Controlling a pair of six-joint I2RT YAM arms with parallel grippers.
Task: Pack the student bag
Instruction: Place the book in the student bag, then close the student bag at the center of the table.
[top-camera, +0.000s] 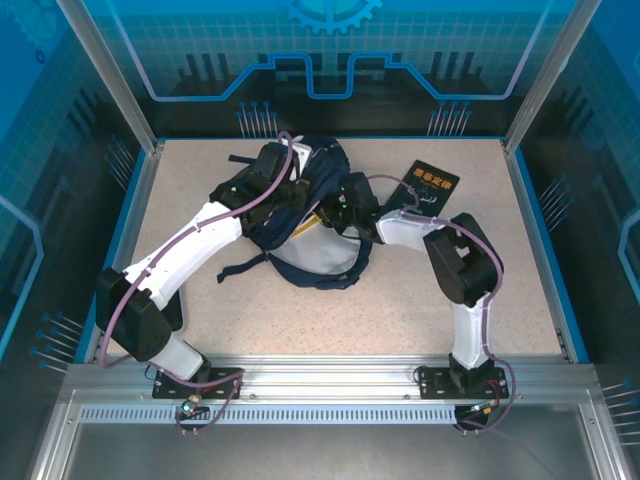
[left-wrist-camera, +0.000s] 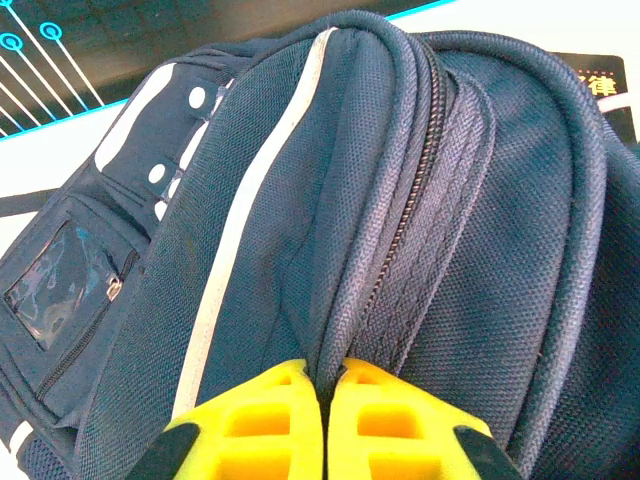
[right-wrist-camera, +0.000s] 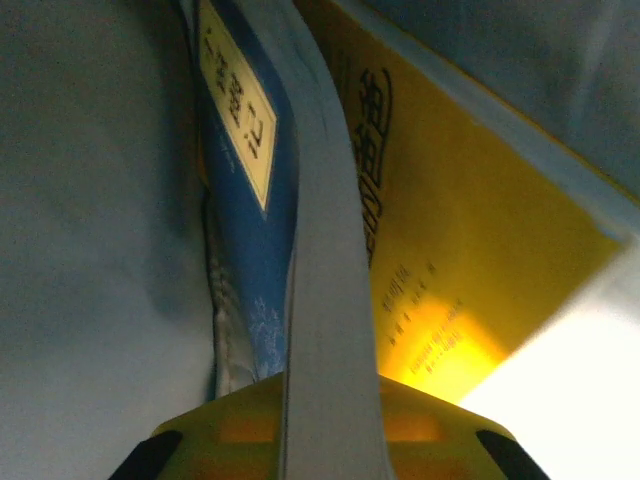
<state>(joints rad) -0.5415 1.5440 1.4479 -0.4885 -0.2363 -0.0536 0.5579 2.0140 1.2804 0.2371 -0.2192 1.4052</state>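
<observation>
The student bag (top-camera: 325, 170), navy with white stripes, lies at the middle back of the table. My left gripper (top-camera: 300, 195) is at its top. In the left wrist view the yellow fingers (left-wrist-camera: 270, 420) are shut on a fabric ridge beside the zipper (left-wrist-camera: 415, 200) of the bag (left-wrist-camera: 530, 250). My right gripper (top-camera: 332, 212) reaches into the bag's mouth. In the right wrist view it (right-wrist-camera: 330, 400) is opening on a blue-covered book (right-wrist-camera: 325, 280), the fingers still around its white page edge. A yellow book (right-wrist-camera: 440, 230) lies against it, with the grey lining (right-wrist-camera: 90, 250) around both.
A black book (top-camera: 432, 187) with yellow lettering lies flat at the back right, close to the right arm's forearm. The bag's dark straps (top-camera: 240, 268) trail toward the left arm. Blue rails (top-camera: 540, 240) edge the table.
</observation>
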